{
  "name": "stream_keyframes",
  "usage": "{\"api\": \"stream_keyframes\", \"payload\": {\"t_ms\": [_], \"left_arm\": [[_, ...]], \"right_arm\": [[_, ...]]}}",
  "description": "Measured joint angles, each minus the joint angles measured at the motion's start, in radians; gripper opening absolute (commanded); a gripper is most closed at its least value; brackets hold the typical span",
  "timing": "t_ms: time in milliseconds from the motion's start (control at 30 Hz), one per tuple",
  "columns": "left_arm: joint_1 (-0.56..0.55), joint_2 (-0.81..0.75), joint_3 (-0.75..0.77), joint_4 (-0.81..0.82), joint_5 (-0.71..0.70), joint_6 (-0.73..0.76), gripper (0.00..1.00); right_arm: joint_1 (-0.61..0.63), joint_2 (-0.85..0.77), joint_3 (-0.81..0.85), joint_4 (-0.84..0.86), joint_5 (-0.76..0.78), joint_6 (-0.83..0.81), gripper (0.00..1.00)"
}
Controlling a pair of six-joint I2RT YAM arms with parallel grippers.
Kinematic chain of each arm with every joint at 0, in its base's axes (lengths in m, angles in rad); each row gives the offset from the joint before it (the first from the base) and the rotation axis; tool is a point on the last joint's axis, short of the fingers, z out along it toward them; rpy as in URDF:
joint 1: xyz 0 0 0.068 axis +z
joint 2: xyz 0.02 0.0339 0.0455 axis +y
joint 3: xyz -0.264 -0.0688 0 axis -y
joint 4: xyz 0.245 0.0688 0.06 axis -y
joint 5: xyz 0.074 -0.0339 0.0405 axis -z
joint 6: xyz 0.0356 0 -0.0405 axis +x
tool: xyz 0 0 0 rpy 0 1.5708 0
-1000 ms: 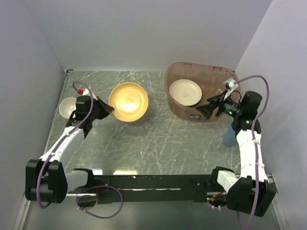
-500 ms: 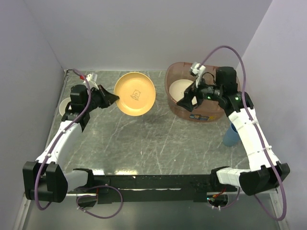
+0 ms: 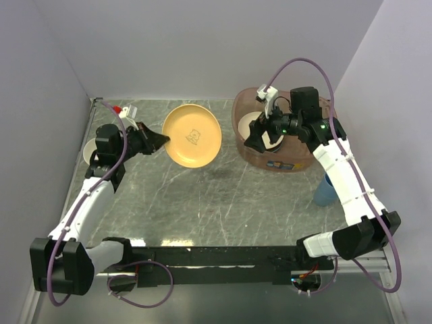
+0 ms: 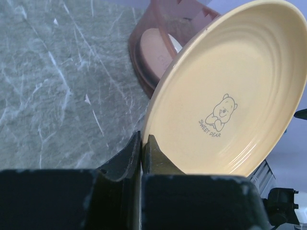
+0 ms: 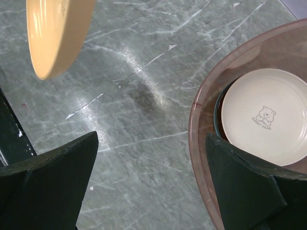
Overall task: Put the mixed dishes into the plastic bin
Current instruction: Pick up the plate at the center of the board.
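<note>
- The large translucent pinkish-brown plastic bin (image 3: 297, 162) stands at the far right of the table. The carry should clear its left rim before lowering.
- The round yellow-orange plate (image 3: 192, 135) hangs tilted in the air, left of the bin and apart from it. Levelling it first would let it land flat.
- A cream plate with a bear print (image 5: 264, 115) lies inside the bin, a fair spot to stack on.
- The left gripper (image 4: 141, 143) is clamped on the yellow plate's rim, a thin edge hold, so move smoothly.
- The right gripper (image 3: 258, 140) hovers spread wide and empty at the bin's left rim, likely waiting to take the yellow plate from the left gripper, and should stay.
</note>
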Motion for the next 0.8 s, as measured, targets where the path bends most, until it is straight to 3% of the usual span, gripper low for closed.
{"api": "stream_keyframes", "payload": {"t_ms": [200, 333, 633, 800], "left_arm": [[-0.018, -0.001, 0.000, 0.021, -0.015, -0.003, 0.01], [-0.104, -0.013, 0.000, -0.013, -0.113, 0.002, 0.01], [-0.332, -0.129, 0.000, -0.083, -0.499, -0.011, 0.01], [-0.424, -0.108, 0.037, -0.157, -0.709, -0.051, 0.01]], "right_arm": [[0.004, 0.000, -0.008, 0.012, -0.028, 0.035, 1.00], [0.011, -0.001, -0.029, 0.036, -0.053, 0.076, 1.00], [0.017, -0.008, -0.120, 0.119, -0.079, 0.180, 1.00], [0.017, -0.016, -0.144, 0.146, -0.112, 0.220, 1.00]]}}
